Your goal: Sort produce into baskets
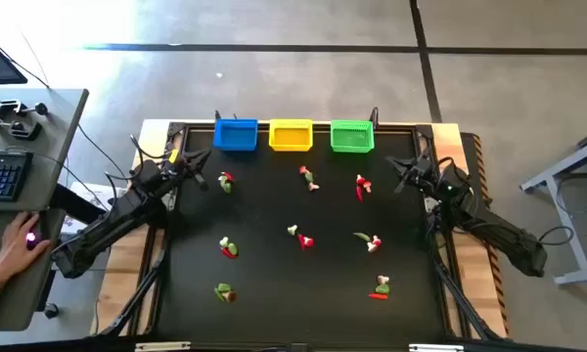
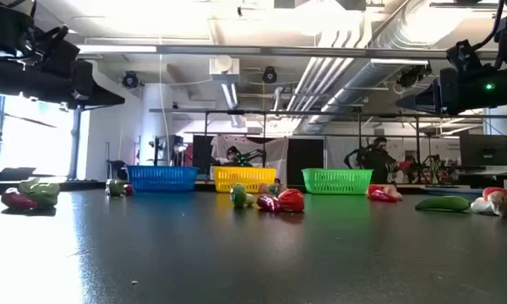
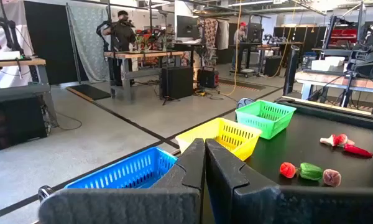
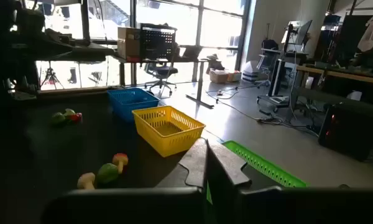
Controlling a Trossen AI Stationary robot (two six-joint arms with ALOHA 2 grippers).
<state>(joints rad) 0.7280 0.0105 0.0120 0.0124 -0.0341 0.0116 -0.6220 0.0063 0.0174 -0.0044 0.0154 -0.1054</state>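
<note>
Three mesh baskets stand in a row along the table's far edge: blue (image 1: 236, 135), yellow (image 1: 292, 136), green (image 1: 351, 137). Small clusters of toy produce, red, green and whitish, lie scattered on the black mat, such as those at far left (image 1: 224, 181), middle (image 1: 301, 238) and near right (image 1: 380, 286). My left gripper (image 1: 202, 156) hovers shut above the table's far left, near the blue basket (image 3: 121, 173). My right gripper (image 1: 399, 168) hovers shut at the far right, near the green basket (image 4: 264, 165). Neither holds anything.
A desk with a keyboard (image 1: 2, 174) stands left of the table, where a person's hand (image 1: 15, 244) rests on a mouse. Wooden table borders (image 1: 470, 196) frame the black mat. People and benches show in the room beyond.
</note>
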